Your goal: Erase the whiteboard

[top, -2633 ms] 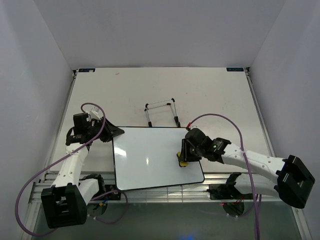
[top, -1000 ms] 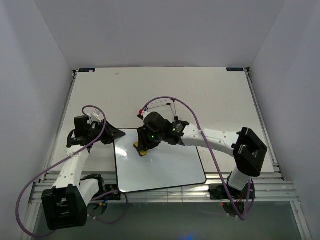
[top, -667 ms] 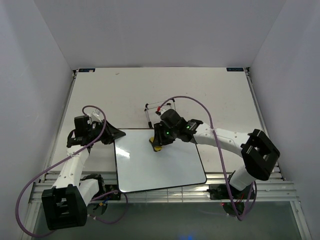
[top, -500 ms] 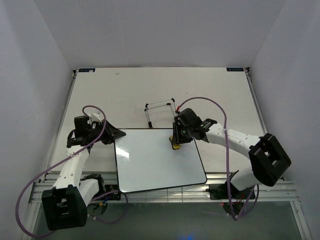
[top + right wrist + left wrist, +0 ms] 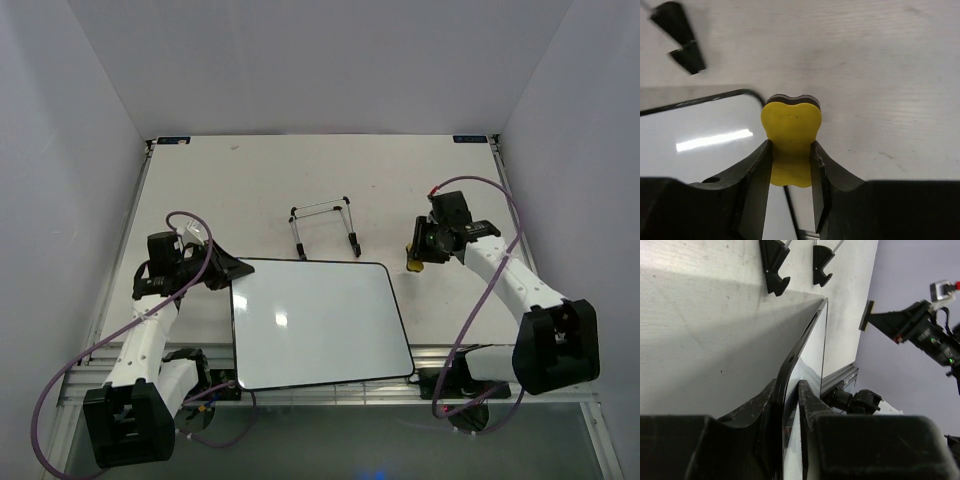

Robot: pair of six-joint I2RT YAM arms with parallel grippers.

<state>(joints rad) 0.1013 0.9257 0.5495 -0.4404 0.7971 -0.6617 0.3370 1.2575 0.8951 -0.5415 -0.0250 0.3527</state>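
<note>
Your right gripper [image 5: 418, 258] pinched the yellow eraser [image 5: 791, 131], just off the whiteboard's [image 5: 318, 322] far-right corner. Board was tilted, left side raised, long axis left-right, no marks showing. Your left gripper [image 5: 789, 395] clamped its left edge.

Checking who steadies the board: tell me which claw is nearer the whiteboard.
Left. The left claw is clamped on the whiteboard's left edge; the right claw, holding the yellow eraser, is off the board, just past its far right corner.
</note>
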